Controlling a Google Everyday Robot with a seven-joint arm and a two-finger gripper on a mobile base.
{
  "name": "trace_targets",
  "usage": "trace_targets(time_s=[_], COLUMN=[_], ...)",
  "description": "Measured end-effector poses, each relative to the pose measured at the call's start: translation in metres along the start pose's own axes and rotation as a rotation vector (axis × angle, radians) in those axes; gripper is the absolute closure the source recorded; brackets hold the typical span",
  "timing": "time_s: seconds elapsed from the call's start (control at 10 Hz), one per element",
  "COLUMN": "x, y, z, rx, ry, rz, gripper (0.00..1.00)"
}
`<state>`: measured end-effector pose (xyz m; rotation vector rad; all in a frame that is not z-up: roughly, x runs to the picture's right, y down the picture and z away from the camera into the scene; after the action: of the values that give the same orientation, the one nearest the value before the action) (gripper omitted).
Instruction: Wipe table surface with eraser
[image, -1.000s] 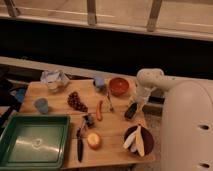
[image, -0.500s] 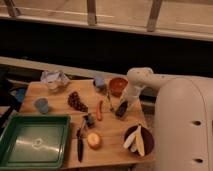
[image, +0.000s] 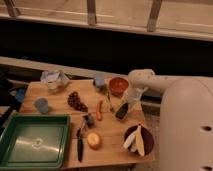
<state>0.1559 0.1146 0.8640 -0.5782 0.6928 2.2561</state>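
A robot arm reaches in from the right over a crowded wooden table surface (image: 60, 97), its gripper (image: 126, 106) lowered just below an orange bowl (image: 119, 85) and seen as a small dark block above the bare wood right of centre. The gripper is shut, though whether the fingers hold the eraser cannot be told from this angle. The arm's downward, slightly leftward slant ends with the gripper held clear of the wood, where the wiping is to be done. The clutter leaves only a narrow lane for that work: a red chili (image: 99, 109) lies just left of the gripper, a small dark lump (image: 89, 119) a little nearer, a bunch of dark grapes (image: 76, 101) farther left, and a black-handled knife (image: 79, 142) and a round yellow fruit (image: 93, 140) toward the near edge. A dark plate holding pale banana pieces (image: 135, 139) sits at the near right corner, a green tray (image: 33, 139) fills the near left, and a blue cup (image: 42, 105) stands above it.
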Motion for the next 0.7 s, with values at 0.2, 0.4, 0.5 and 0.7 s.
trace_targets(time_s=[0.2, 0.4, 0.5, 0.7], x=[-0.017, -0.02, -0.018, -0.004], y=[-0.032, -0.04, -0.037, -0.022], z=[-0.01, -0.013, -0.014, -0.012], rx=[-0.026, -0.05, -0.058, -0.066], ry=[-0.007, -0.004, -0.003, 0.003], rz=[0.008, -0.017, -0.03, -0.062], gripper=[1.0, 1.0, 1.0, 1.0])
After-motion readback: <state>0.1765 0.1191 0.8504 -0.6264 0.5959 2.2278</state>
